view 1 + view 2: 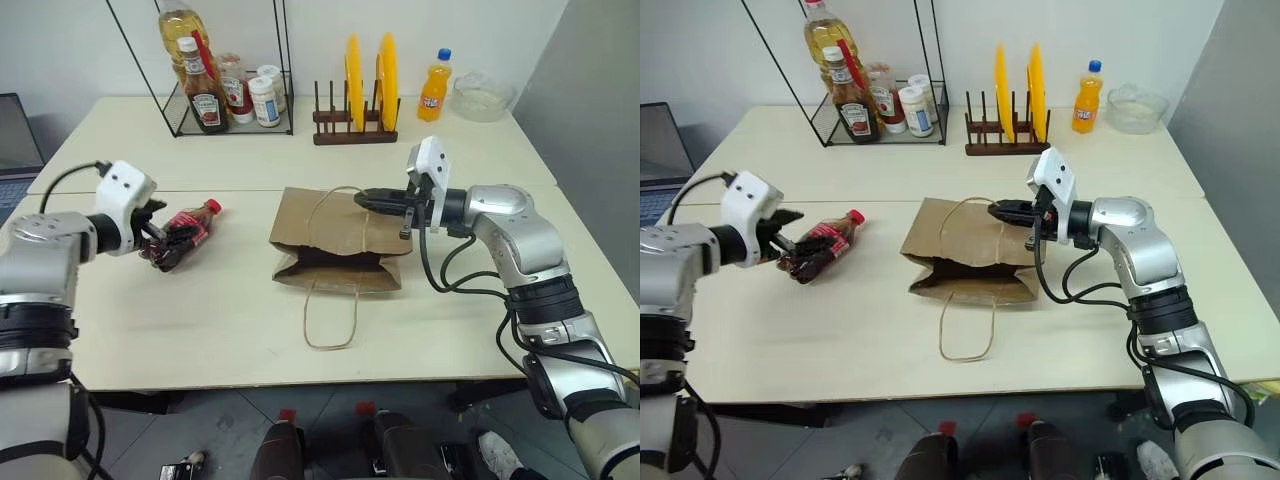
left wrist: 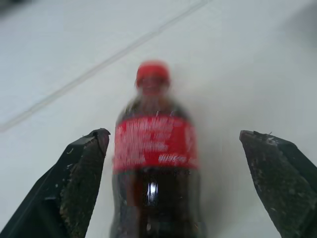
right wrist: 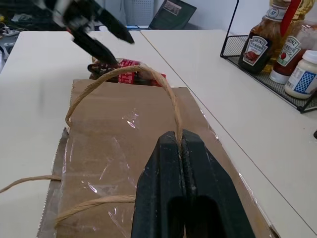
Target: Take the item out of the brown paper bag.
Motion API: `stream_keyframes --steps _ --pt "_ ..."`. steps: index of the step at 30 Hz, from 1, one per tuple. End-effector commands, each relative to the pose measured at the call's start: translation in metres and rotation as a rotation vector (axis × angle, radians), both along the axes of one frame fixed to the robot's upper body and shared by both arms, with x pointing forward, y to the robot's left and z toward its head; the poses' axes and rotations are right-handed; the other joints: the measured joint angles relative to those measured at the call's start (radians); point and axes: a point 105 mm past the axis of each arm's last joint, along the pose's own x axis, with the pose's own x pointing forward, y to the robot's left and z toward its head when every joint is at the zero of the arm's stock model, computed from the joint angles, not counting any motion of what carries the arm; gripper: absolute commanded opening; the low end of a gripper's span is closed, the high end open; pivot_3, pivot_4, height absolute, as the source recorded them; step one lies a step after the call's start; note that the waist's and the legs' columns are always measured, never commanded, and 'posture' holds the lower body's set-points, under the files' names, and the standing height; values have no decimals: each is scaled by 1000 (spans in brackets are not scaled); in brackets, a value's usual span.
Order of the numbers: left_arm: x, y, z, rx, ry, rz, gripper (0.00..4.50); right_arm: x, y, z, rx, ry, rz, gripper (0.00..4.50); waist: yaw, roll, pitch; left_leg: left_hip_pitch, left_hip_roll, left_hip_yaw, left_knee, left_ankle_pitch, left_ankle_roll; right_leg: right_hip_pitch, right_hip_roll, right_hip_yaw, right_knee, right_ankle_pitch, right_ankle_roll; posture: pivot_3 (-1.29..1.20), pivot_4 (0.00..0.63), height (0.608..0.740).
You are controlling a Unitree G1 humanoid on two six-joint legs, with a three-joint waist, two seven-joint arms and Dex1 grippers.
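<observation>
The item, a small cola bottle (image 1: 192, 226) with a red cap and red label, lies on the table left of the brown paper bag (image 1: 335, 238), cap pointing away from me and to the right. My left gripper (image 1: 162, 243) is open, its black fingers (image 2: 84, 173) spread wide on either side of the bottle's lower half, apart from it. The bag lies flat with its mouth toward me. My right gripper (image 3: 177, 141) is shut on the bag's upper cord handle (image 3: 148, 74), holding the loop up over the bag. The other handle (image 1: 330, 318) lies loose on the table.
At the back stand a wire rack (image 1: 230, 70) with ketchup and oil bottles, a wooden rack with yellow plates (image 1: 368, 75), an orange soda bottle (image 1: 434, 88) and a clear bowl (image 1: 483, 97). A laptop (image 1: 15, 135) sits at far left. A table seam runs behind the bag.
</observation>
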Motion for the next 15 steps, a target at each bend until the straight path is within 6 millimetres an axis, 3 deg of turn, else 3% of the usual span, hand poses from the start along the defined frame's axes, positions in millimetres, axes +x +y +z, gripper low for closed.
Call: stream_keyframes --steps 1,5,8,15 --pt "-34 -35 26 -46 -10 -216 4476 12 -2 33 19 -107 -35 0 -3 0 0 1 0 0 0 0 0 0 0 0 0 0 0 0 150 740" --pt "-48 -57 25 -35 14 -294 4476 33 -3 43 2 -124 -93 0 -4 0 0 2 0 0 0 0 0 2 1 -1 0 0 0 0 150 740" --pt "-47 -65 24 -45 6 -297 4500 45 -3 48 -4 -149 -129 620 -5 0 0 2 0 0 0 0 0 2 2 0 0 0 0 0 150 740" --pt "-41 -68 23 -64 -28 -276 4500 55 -8 58 -19 -191 -160 3069 -6 0 0 1 0 1 -1 0 0 1 1 0 -1 0 0 0 150 740"
